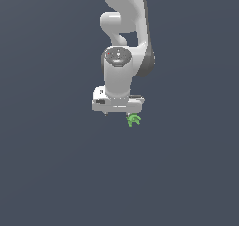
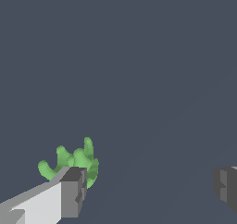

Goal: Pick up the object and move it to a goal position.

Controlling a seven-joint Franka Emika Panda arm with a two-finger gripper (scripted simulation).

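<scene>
Here, lumpy matte green object [image 2: 74,163], pronged, curved

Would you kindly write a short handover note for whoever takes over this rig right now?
Claw: open, fingers wide apart, holding nothing.
Green object: next to one finger, partly hidden behind it; not between the fingers. In the exterior view it shows just under the claw's edge, toward that view's right.
Done: arm brought near the object.
Left: centre the claw over it, grasp, lift, carry to the goal. No goal marker is visible.
</scene>
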